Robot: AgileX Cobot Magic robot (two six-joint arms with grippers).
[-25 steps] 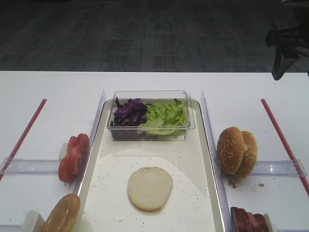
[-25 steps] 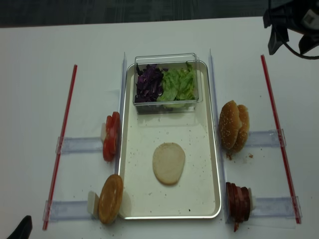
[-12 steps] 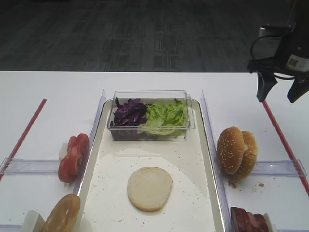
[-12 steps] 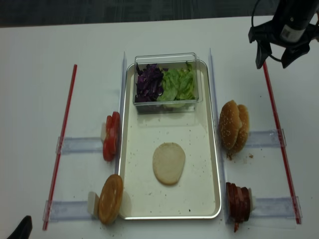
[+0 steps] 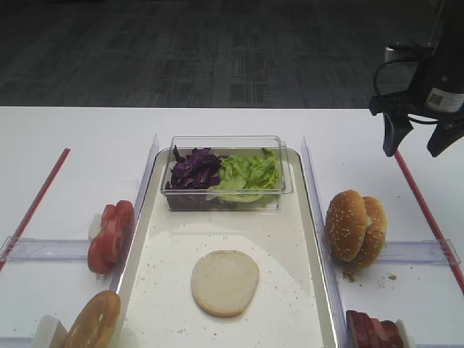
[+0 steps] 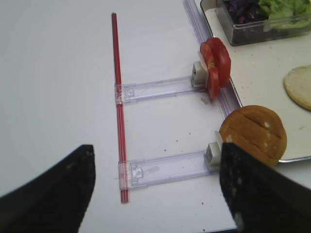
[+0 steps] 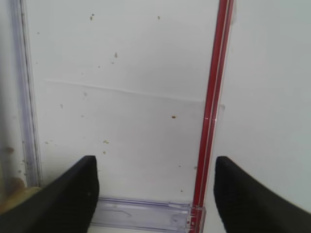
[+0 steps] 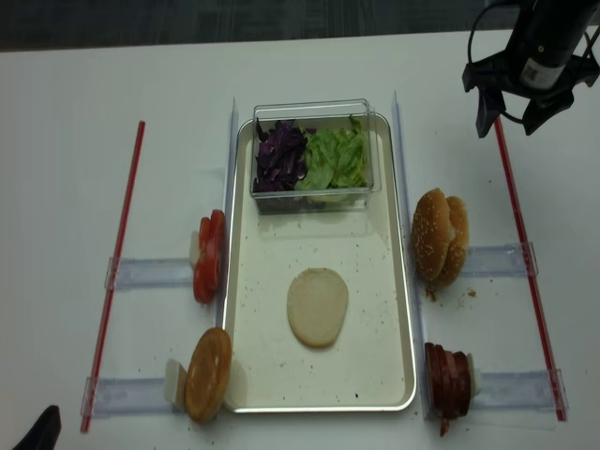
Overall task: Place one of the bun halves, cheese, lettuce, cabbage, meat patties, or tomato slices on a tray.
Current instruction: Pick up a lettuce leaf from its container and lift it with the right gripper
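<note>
Covering your white desk (image 5: 72,130), clear rails and red strips; dark floor behind. Your right hand (image 8: 512,111) hangs spread, holding nothing. Left hand (image 6: 155,189) spread, empty too.

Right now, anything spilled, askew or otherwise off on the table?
Only crumbs: specks scattered across the tray and a few beside the sesame bun halves on the right. The pale bun half lies flat on the tray. Nothing tipped or damaged.
</note>
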